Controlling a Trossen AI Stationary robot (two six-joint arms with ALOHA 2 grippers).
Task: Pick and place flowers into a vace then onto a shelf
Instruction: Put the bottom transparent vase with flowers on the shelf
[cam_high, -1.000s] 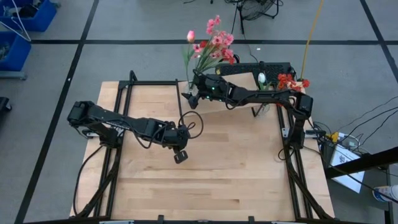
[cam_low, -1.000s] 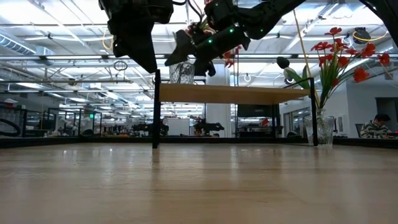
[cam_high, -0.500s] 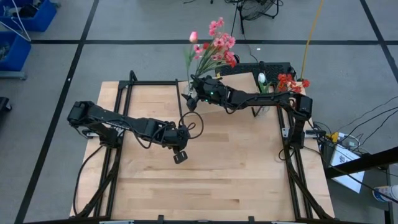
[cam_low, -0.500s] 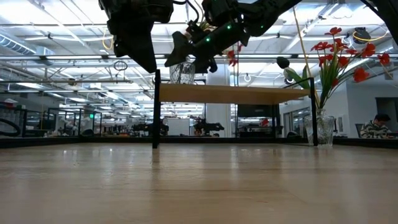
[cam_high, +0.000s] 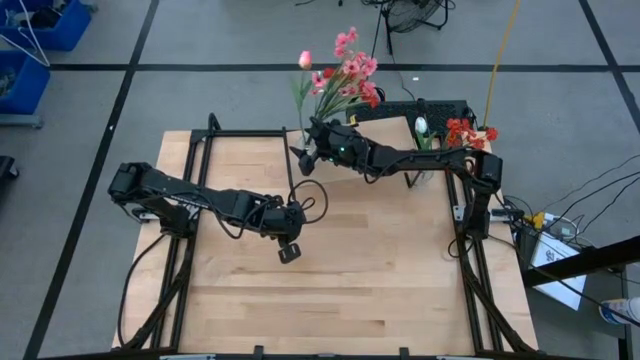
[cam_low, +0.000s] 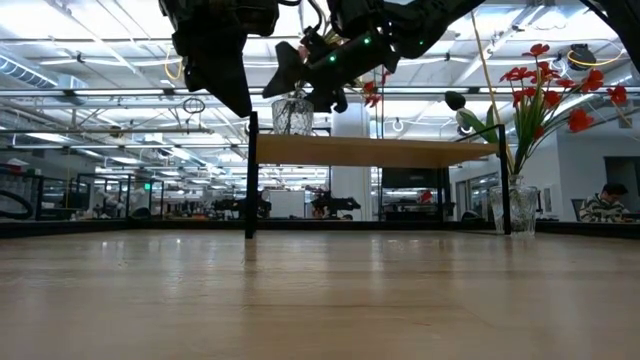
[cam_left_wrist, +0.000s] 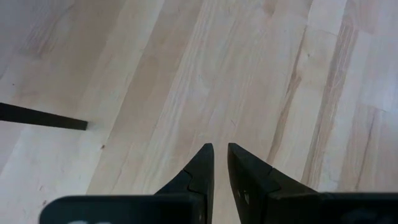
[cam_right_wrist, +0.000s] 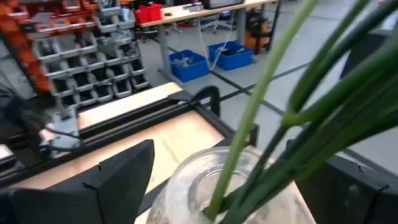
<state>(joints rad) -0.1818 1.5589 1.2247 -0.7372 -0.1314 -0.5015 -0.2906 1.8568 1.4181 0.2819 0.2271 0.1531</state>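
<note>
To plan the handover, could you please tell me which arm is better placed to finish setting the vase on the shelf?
Right: its gripper is at the clear glass vase on the light-wood shelf; the left gripper hangs mid-table.

Overhead looks straight down; low looks level across table (cam_low: 320, 300); wrists close-up.

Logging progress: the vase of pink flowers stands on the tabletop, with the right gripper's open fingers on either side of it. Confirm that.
Not the tabletop. The low view shows the vase standing on the shelf, at one end, raised above the table. The rest holds: the right gripper has its open fingers on either side of it.
</note>
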